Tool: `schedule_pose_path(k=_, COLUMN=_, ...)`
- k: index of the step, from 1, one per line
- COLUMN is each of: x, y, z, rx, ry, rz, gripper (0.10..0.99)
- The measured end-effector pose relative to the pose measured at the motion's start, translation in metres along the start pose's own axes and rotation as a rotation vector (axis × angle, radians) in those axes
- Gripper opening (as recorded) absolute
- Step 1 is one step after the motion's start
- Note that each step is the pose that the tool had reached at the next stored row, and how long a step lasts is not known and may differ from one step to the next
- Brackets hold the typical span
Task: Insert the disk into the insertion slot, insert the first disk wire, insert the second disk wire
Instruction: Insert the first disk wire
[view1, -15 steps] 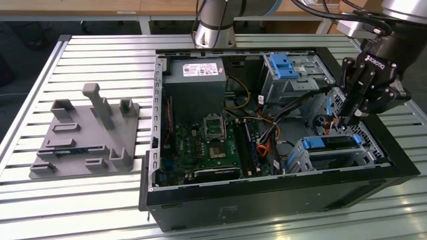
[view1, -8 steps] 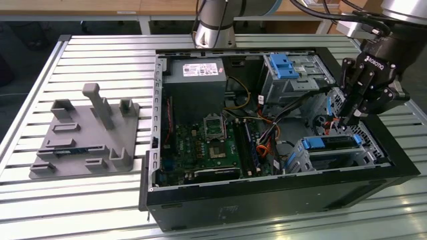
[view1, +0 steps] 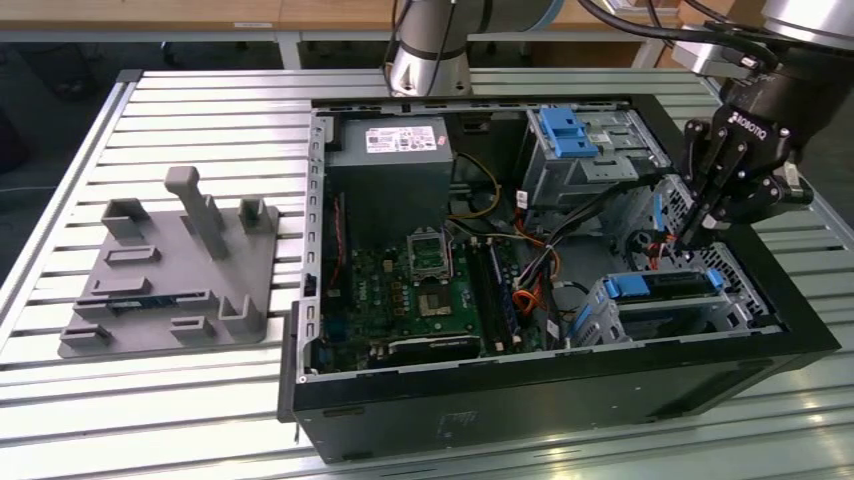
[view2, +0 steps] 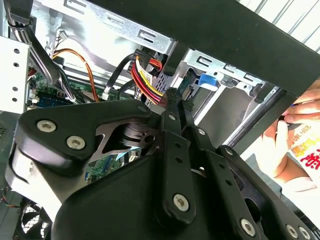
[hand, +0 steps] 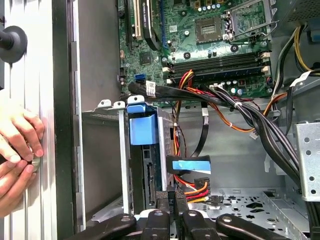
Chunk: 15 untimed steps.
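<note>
disk (view1: 663, 284) — seated in insertion slot (view1: 597, 318) | claw (view1: 682, 244) — pinched on wire plug (hand: 169, 195)

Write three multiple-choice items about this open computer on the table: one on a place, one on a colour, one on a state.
1. Where does the grey plastic fixture stand, relative to the black computer case?
A. inside it
B. on the slatted metal table, at the exterior view's left of it
C. on top of it

2. What colour is the plastic carrier frame of the silver disk?
A. blue
B. red
C. yellow

3. Where is the disk?
A. flat on the table
B. hanging in the air
C. seated in the low grey perforated insertion slot

Key: 1 B, the fixture stands on the slats outside the case; 2 A, blue tabs show at both ends; 3 C, the cage walls enclose the disk, with the black gripper near it.
</note>
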<state>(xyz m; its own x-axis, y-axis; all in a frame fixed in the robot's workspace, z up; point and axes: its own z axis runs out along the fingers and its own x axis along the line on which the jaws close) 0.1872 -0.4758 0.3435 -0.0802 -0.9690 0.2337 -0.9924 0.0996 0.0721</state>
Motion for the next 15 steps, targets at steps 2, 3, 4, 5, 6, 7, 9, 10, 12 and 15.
schedule_pose_path(k=2, x=0.0002, y=0.0, z=0.0001, rx=-0.001, ry=-0.0002, rz=0.002, gripper=0.165)
schedule_pose_path(k=3, x=0.0002, y=0.0, z=0.0001, rx=-0.001, ry=-0.0002, rz=0.003, gripper=0.165)
schedule_pose_path(k=4, x=0.0002, y=-0.0001, z=0.0001, rx=-0.001, ry=-0.0001, rz=0.003, gripper=0.165)
schedule_pose_path(k=5, x=0.0002, y=-0.0001, z=0.0003, rx=-0.001, ry=-0.0002, rz=0.003, gripper=0.165)
schedule_pose_path(k=6, x=0.0001, y=0.0002, z=0.0004, rx=0.001, ry=-0.0004, rz=0.003, gripper=0.165)
schedule_pose_path(k=7, x=0.0004, y=0.0012, z=0.0005, rx=0.005, ry=-0.0006, rz=0.003, gripper=0.165)
schedule_pose_path(k=9, x=0.0012, y=0.0033, z=0.0009, rx=0.015, ry=-0.0015, rz=0.003, gripper=0.165)
schedule_pose_path(k=10, x=0.0016, y=0.004, z=0.0011, rx=0.018, ry=-0.0016, rz=-0.001, gripper=0.165)
schedule_pose_path(k=12, x=0.0024, y=0.0046, z=0.0013, rx=0.023, ry=-0.0004, rz=-0.017, gripper=0.165)
schedule_pose_path(k=15, x=0.0026, y=0.005, z=0.0014, rx=0.032, ry=0.002, rz=-0.055, gripper=0.165)
